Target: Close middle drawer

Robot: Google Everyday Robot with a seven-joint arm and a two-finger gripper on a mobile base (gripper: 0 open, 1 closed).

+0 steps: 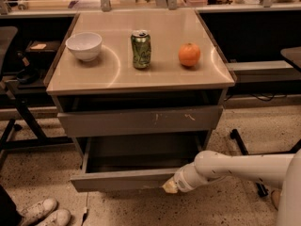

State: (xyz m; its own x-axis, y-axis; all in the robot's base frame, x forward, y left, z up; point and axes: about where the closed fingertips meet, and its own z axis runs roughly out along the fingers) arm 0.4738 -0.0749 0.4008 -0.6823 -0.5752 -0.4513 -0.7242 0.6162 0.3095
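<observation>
The drawer (120, 179) stands pulled out at 6 o'clock, below the scratched front (141, 120). My tool (170, 187) sits at its front's lower edge, toward 3 o'clock; whether it is clenched or released, I cannot tell. The desk (117, 76) carries a bowl (83, 46), can (140, 49) and orange (189, 54).

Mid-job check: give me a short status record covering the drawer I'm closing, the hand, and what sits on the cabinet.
middle drawer: pulled out, grey interior showing, not yet closed
hand: low, at the right end of the middle drawer's front; contact unclear
arm: reaches in from the right
scratched drawer front: directly above the middle drawer
cabinet top: white bowl left, green can centre, orange right, all apart
floor: white shoes at lower left
</observation>
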